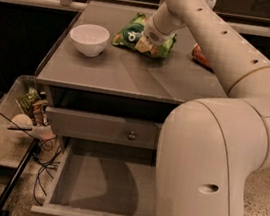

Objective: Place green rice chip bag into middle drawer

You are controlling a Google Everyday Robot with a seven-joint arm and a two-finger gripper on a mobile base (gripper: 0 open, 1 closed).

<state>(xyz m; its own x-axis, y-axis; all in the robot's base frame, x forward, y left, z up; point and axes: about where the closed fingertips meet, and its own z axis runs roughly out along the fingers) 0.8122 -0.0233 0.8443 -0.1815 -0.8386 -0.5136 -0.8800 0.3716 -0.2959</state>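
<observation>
Tool (148,40) at upper centre of frame, over the green rice chip bag (130,30); it was closed, but whether it was holding the bag could not be told. Bag lay on the counter (130,71), right of the white bowl (88,38). Middle drawer (105,191) stood pulled out at lower centre, well apart from the bag.

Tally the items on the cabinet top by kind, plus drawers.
Bowls: 1, white bowl
Snack bags: 1, green rice chip bag, claw over it
Cans: 1, orange-red can, partly hidden
Drawers: 2, middle drawer open, upper drawer closed
Total: 5
</observation>
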